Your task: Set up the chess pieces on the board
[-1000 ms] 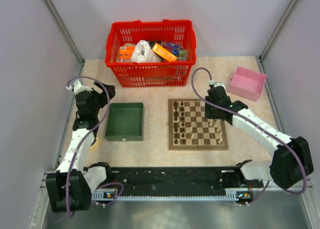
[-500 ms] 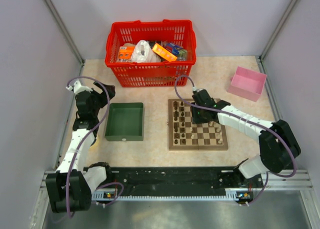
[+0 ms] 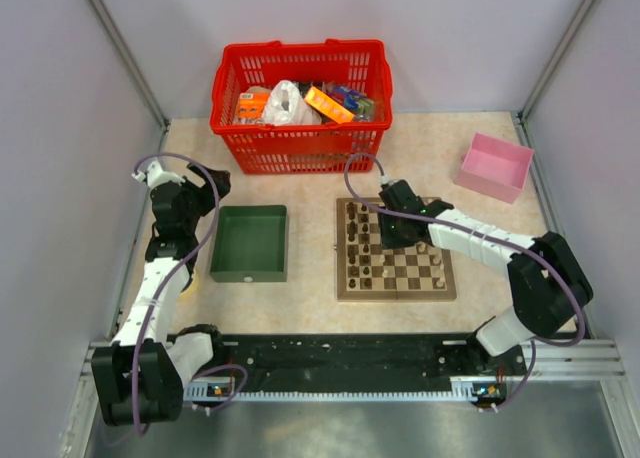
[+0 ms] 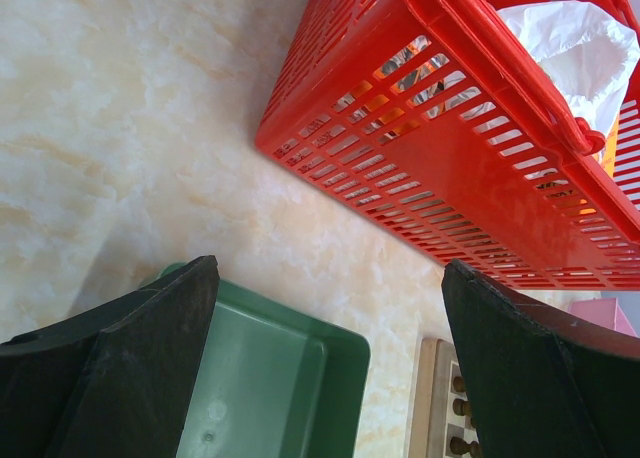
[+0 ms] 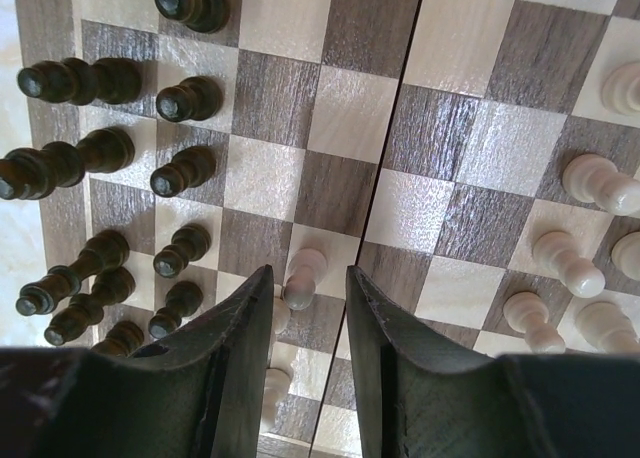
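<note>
Two columns of dark pieces (image 5: pixel 185 98) already line the 9 o'clock side of the board (image 3: pixel 400 295), which lies flat at 3 o'clock from the green tray (image 3: pixel 250 243). Pale pieces (image 5: pixel 600 183) cluster toward the board's 3 o'clock side in looser order. Judging by that, the job is well along, and the step in hand is sorting out the pale side.

The right gripper (image 5: pixel 308 274) hangs over the board's middle, jaws a narrow gap apart and clamped on nothing. A stray pale pawn (image 5: pixel 303 268) sits just past its tips at 12 o'clock. Next it likely needs to drop lower, straddle that pawn and close without nudging the dark pawns at 9 o'clock.

The left gripper (image 4: pixel 330 270) hangs off the tray's 10 o'clock corner, jaws wide apart and empty.
</note>
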Controlling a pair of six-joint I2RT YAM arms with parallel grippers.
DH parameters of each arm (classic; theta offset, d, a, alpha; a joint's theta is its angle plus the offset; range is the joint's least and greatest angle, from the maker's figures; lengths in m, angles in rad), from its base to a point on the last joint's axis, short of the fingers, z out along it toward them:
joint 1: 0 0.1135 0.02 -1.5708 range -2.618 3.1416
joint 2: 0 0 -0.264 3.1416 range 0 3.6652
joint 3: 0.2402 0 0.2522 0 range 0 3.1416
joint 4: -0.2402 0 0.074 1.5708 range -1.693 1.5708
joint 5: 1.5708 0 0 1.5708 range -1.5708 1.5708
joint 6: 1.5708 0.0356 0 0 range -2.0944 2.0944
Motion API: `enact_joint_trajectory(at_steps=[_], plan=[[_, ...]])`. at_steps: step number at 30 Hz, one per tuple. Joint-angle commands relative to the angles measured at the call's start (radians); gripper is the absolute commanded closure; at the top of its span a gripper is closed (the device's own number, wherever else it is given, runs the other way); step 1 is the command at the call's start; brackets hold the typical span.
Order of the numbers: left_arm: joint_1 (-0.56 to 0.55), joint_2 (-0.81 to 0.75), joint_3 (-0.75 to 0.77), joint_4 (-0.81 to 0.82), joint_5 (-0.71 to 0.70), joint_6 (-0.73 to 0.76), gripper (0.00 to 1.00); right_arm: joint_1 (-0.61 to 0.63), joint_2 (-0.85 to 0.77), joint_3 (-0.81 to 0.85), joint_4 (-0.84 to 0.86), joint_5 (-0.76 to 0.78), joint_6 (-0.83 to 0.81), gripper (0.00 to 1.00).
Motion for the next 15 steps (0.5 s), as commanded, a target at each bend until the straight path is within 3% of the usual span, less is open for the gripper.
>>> enact_joint_trajectory(at_steps=[1, 9, 15], plan=[[0.006, -0.015, 0.010, 0.043, -0.010, 0.010, 0.01, 0.021, 0.015, 0.052, 0.026, 0.001, 0.006, 0.66], [0.008, -0.019, 0.007, 0.040, -0.012, 0.010, 0.01, 0.019, -0.014, 0.052, 0.008, 0.025, 0.004, 0.84], [0.006, -0.017, 0.004, 0.038, -0.015, 0.010, 0.01, 0.019, -0.144, -0.013, -0.047, 0.122, 0.030, 0.85]])
